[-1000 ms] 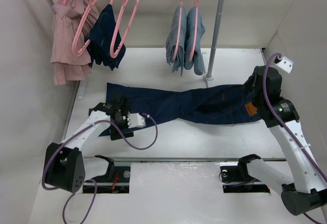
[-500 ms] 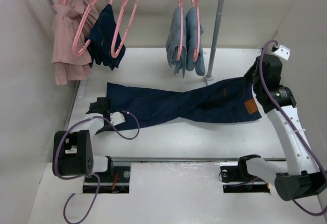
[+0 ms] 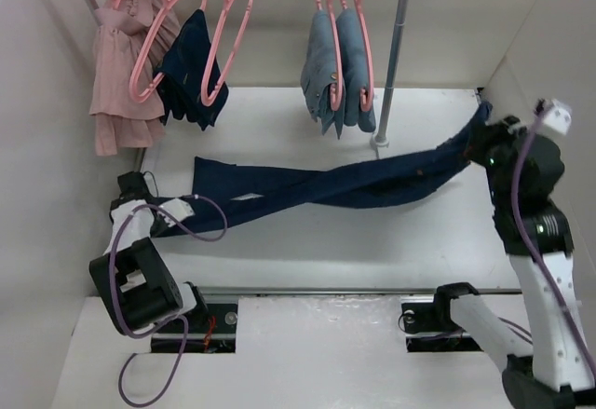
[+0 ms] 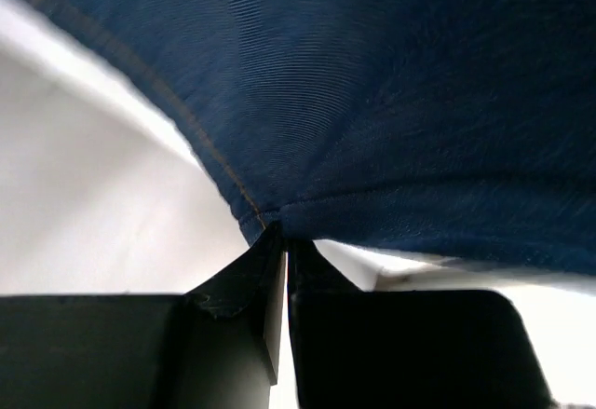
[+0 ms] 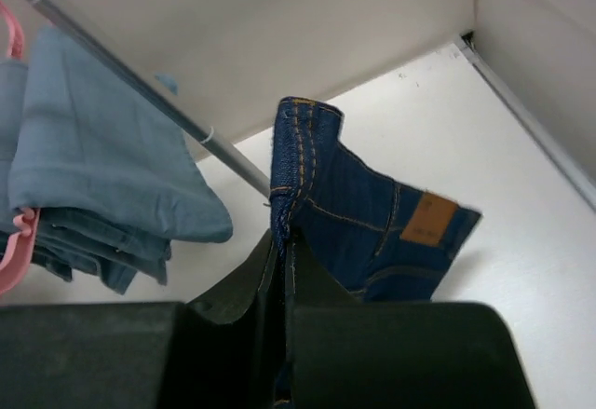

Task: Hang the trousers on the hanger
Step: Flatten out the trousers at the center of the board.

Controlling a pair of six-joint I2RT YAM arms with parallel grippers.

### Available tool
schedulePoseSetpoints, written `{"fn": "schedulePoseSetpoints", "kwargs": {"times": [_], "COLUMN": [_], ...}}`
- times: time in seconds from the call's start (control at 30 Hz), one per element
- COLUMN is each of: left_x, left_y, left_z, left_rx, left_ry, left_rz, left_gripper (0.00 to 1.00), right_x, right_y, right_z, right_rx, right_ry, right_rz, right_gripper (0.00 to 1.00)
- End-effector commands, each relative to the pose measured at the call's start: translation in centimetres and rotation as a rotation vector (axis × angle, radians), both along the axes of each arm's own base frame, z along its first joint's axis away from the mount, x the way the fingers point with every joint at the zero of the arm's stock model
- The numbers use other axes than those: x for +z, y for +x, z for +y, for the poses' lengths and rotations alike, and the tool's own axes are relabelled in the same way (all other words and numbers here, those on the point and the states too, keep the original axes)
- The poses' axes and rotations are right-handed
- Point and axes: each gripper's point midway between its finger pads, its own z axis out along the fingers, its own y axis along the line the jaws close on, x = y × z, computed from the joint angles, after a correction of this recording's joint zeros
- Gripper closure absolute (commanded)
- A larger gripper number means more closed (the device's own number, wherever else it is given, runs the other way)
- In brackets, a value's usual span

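Pink garment (image 3: 119, 64) hangs at the far left, with a small navy garment (image 3: 191, 60) beside it and a bare pink hanger (image 3: 237, 41) just to the right of that. Below them, near the left edge of the white table (image 3: 279, 251), the left claw (image 4: 282, 241) is pressed together on the hem of one leg of the trousers (image 3: 326, 184), the stitched denim edge pinched between its tips. The trousers stretch from there across the table toward the right, their legs crossing over each other and their middle lying on the surface. Behind that middle, light blue jeans (image 3: 335, 64) hang on pink hangers next to the upright pole (image 3: 391, 55). At the far right the right claw (image 5: 282, 241) is clamped on the waistband, holding that end lifted off the table near the right wall. A tan label (image 5: 426, 220) shows on the denim just beyond the grip.
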Motion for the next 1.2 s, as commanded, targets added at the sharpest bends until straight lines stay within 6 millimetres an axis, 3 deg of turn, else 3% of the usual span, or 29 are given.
{"fn": "schedulePoseSetpoints", "kwargs": {"times": [0.0,0.03,0.07,0.1,0.13,0.2,0.33,0.43,0.47,0.5,0.57,0.63,0.67,0.7,0.73,0.77,0.8,0.83,0.9,0.93,1.07,1.13,1.17], "left_x": [1.4,1.6,1.3,1.0,1.1,0.8,0.7,0.9,0.9,1.0,1.0,1.1,1.8,2.0,3.6,4.4,5.4,6.0,7.6,7.5,6.0,4.2,3.4], "left_y": [-2.3,-2.4,-3.3,-3.5,-3.8,-4.4,-5.3,-5.0,-5.0,-5.1,-4.8,-4.6,-3.3,-2.3,0.2,1.6,3.0,4.2,6.3,7.0,6.7,6.7,7.0], "left_z": [0.8,1.1,1.1,1.0,1.3,1.2,0.7,0.9,0.9,1.0,1.1,1.2,1.7,1.8,1.6,1.4,1.1,0.1,-2.0,-3.8,-7.8,-8.8,-9.9], "left_rx": [-0.056,-0.052,-0.051,-0.066,-0.054,-0.061,-0.064,-0.072,-0.072,-0.07,-0.069,-0.058,-0.032,-0.015,0.022,0.036,0.05,0.049,0.047,0.057,0.021,0.025,0.006], "left_ry": [0.009,0.022,0.02,0.016,0.025,0.026,0.005,0.01,0.01,0.018,0.025,0.028,0.044,0.03,-0.011,-0.046,-0.079,-0.125,-0.216,-0.259,-0.317,-0.323,-0.322], "left_rz": [0.118,0.126,0.157,0.171,0.177,0.204,0.241,0.236,0.236,0.24,0.229,0.218,0.154,0.114,-0.01,-0.069,-0.136,-0.167,-0.227,-0.228,-0.178,-0.179,-0.169], "left_gripper": [1.0,1.0,1.0,1.0,1.0,1.0,1.0,1.0,0.95,0.72,0.49,0.43,0.43,0.43,0.43,0.43,0.43,0.43,0.43,0.43,0.43,0.41,0.33], "right_x": [-3.8,-6.2,-9.6,-12.5,-13.6,-16.1,-18.0,-17.6,-17.7,-17.5,-16.4,-14.7,-13.5,-12.4,-11.4,-10.2,-9.8,-10.0,-11.5,-12.2,-15.5,-15.7,-16.8], "right_y": [-5.6,-6.7,-8.3,-11.2,-12.0,-13.5,-16.6,-17.1,-17.1,-17.2,-17.8,-18.5,-19.0,-18.7,-18.5,-17.2,-15.8,-14.7,-11.0,-8.7,-3.8,-1.6,0.2], "right_z": [-4.0,-3.8,-5.5,-6.1,-6.3,-6.5,-7.8,-8.3,-8.5,-8.8,-9.8,-11.1,-11.5,-11.8,-12.0,-11.9,-11.4,-11.0,-8.9,-8.2,-6.5,-5.9,-5.5], "right_rx": [-0.286,-0.316,-0.463,-0.544,-0.613,-0.668,-0.784,-0.818,-0.845,-0.859,-0.903,-0.948,-0.95,-0.924,-0.904,-0.859,-0.828,-0.772,-0.62,-0.588,-0.543,-0.482,-0.444], "right_ry": [0.263,0.352,0.407,0.468,0.611,0.689,0.815,0.852,0.832,0.818,0.77,0.727,0.694,0.597,0.54,0.432,0.465,0.335,0.261,0.237,0.209,0.192,0.163], "right_rz": [0.001,0.048,0.096,0.149,0.103,0.095,0.011,-0.026,-0.013,-0.012,-0.037,-0.11,-0.132,-0.116,-0.119,-0.091,-0.115,-0.033,0.067,0.12,0.28,0.315,0.362], "right_gripper": [1.0,1.0,1.0,1.0,0.95,0.86,0.71,0.46,0.36,0.19,0.1,0.09,0.08,0.08,0.08,0.08,0.08,0.08,0.05,0.03,0.01,0.01,0.01]}}
